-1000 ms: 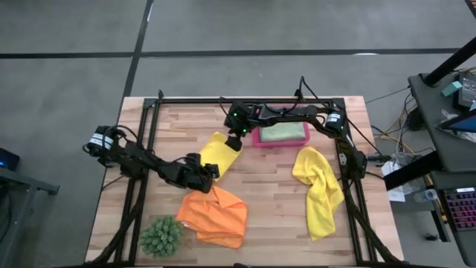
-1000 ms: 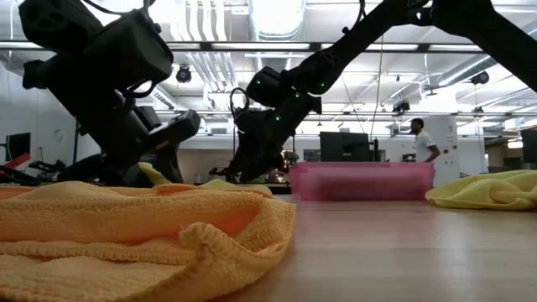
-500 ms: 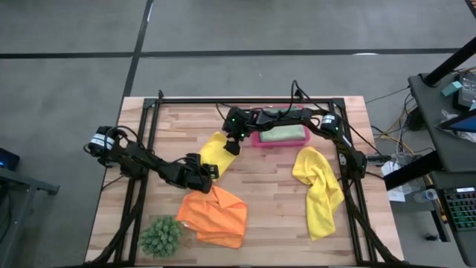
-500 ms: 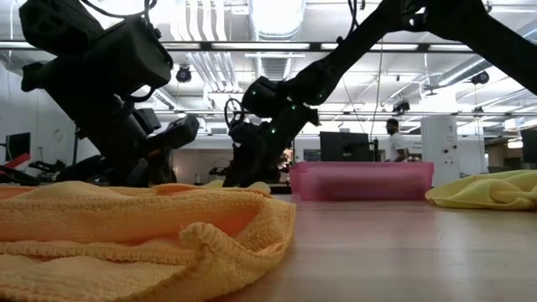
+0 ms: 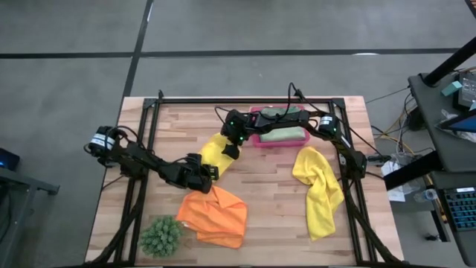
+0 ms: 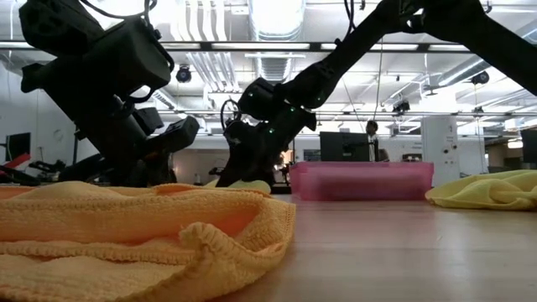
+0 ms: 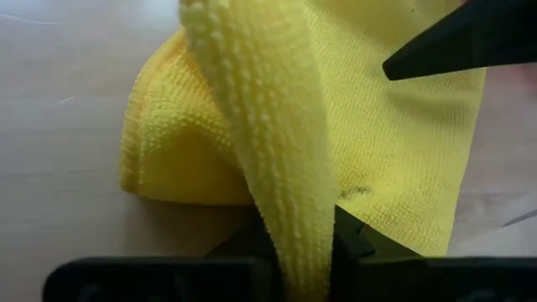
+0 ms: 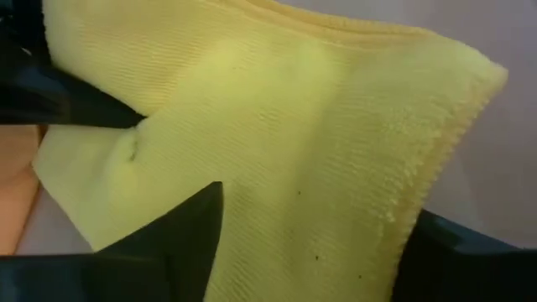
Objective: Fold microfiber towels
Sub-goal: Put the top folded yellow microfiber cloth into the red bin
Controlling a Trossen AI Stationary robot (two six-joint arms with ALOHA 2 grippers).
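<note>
The left gripper (image 5: 210, 171) is pinching the near edge of the small yellow towel (image 5: 216, 151), a ridge of cloth (image 7: 277, 168) rising between its clenched fingers. The right gripper (image 5: 231, 149) is sitting over the same towel's far end, fingers (image 8: 168, 243) spread wide across the cloth (not yet clamping). The orange towel (image 5: 213, 216) is lying just in front of the left gripper; the pink tray (image 5: 280, 137) is sitting just behind the right one.

A small yellow towel (image 5: 216, 152) lies bunched mid-bench; a crumpled orange towel (image 5: 214, 216) sits near the front, a long rumpled yellow towel (image 5: 318, 187) lies right.
</note>
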